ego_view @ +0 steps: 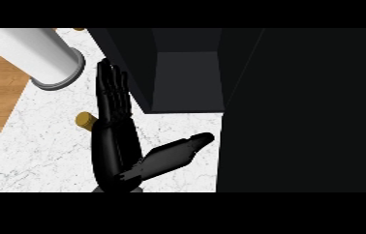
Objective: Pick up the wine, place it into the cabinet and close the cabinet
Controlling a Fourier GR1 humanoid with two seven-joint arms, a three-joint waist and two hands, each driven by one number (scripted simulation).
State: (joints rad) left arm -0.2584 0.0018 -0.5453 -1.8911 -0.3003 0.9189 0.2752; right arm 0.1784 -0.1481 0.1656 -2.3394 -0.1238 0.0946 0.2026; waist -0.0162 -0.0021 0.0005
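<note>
Only the gold top of the wine bottle (pixel 85 119) shows, just left of my left hand; the rest of it is hidden under the hand and forearm. My left hand (pixel 114 107) is open over the marble counter, with straight fingers pointing away from me and the thumb (pixel 182 148) spread out to the right. Its fingertips lie beside the left wall of the dark cabinet (pixel 184 78), which stands open with nothing visible inside. The cabinet's door (pixel 293 107) fills the right side of the view. My right hand does not show.
A white cylinder with a grey base (pixel 43 56) lies at the upper left, partly over the counter's wooden edge (pixel 10 90). White marble counter (pixel 43 151) shows left of and below the hand. A small brown object (pixel 79 29) peeks in at the top.
</note>
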